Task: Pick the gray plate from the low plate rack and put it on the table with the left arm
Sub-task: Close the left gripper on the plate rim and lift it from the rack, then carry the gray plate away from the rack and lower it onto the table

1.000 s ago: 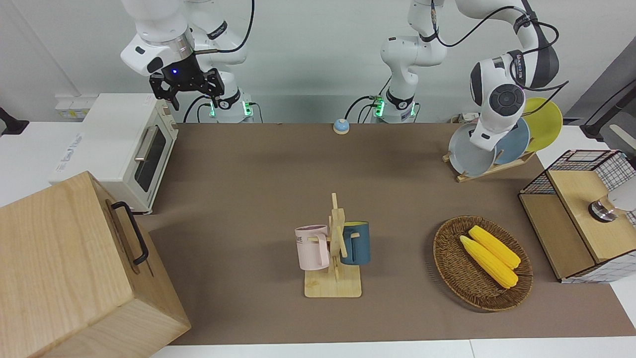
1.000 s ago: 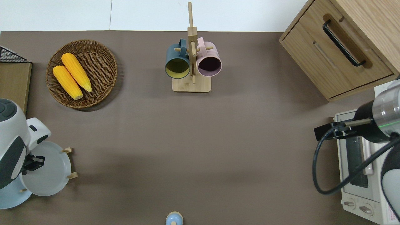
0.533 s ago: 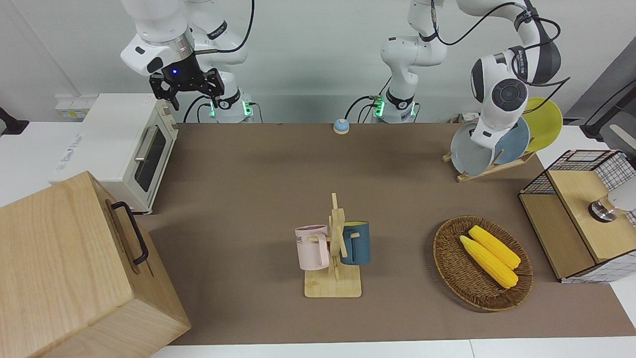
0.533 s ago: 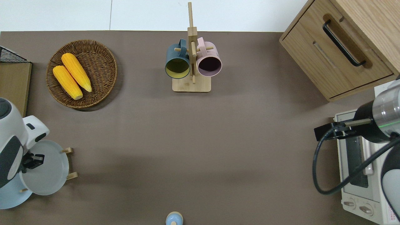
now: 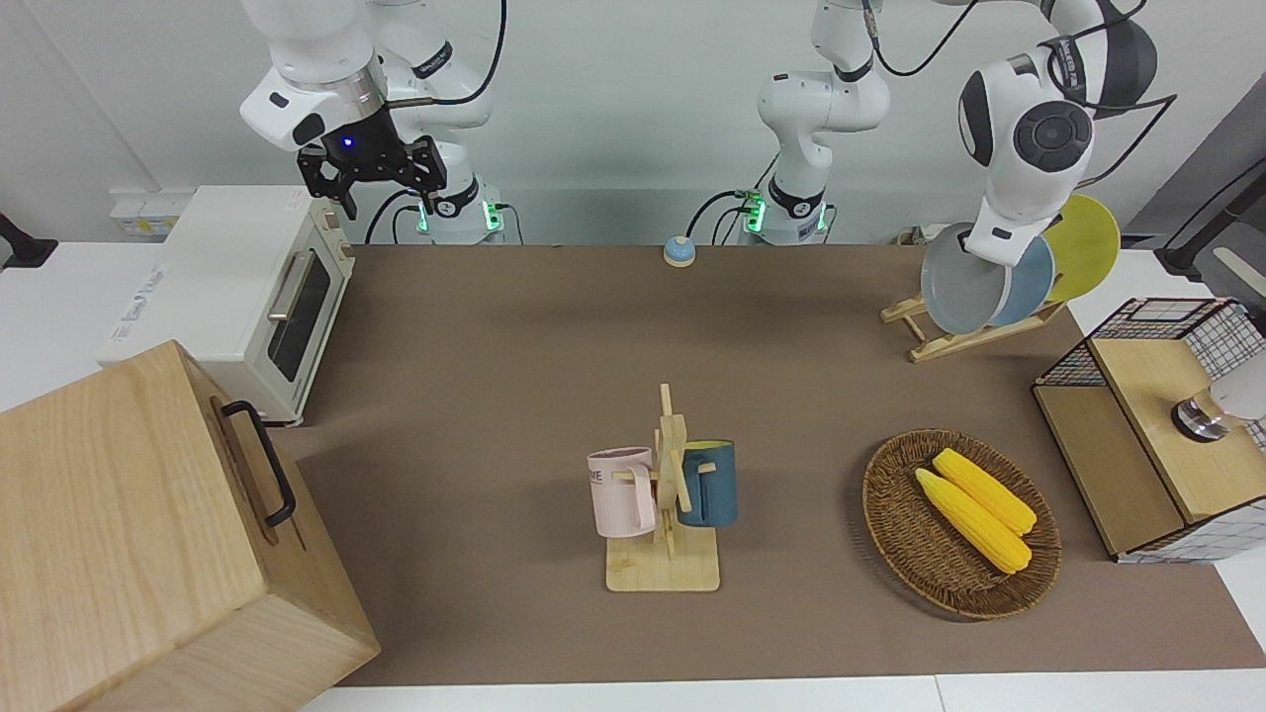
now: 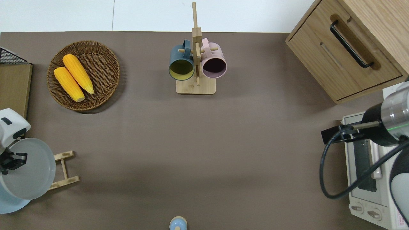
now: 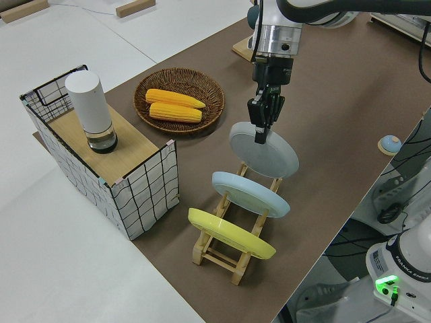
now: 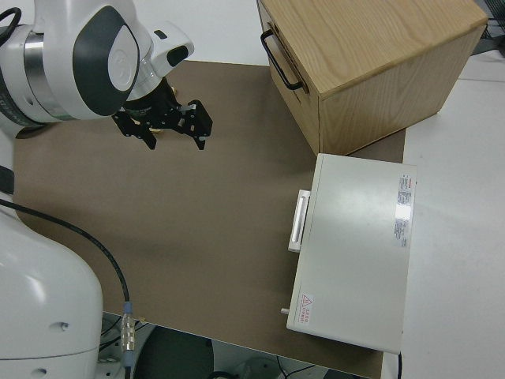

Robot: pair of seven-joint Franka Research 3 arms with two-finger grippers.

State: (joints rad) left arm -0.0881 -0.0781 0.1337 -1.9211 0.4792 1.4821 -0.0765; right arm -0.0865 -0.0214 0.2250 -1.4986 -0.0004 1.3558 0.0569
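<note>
The gray plate hangs tilted in the air over the low plate rack, clear of its pegs. My left gripper is shut on the plate's upper rim. The rack stands on the brown table at the left arm's end. It still holds a stronger blue plate and a yellow plate. My right gripper is parked and open.
A wicker basket with two corn cobs lies farther from the robots than the rack. A wire-and-wood box stands beside it. A mug tree with two mugs stands mid-table. A toaster oven and a wooden cabinet stand at the right arm's end.
My left gripper has risen with the gray plate, lifting it out of the rack's end slot. The rack's end pegs now stand bare. The right arm has not moved.
</note>
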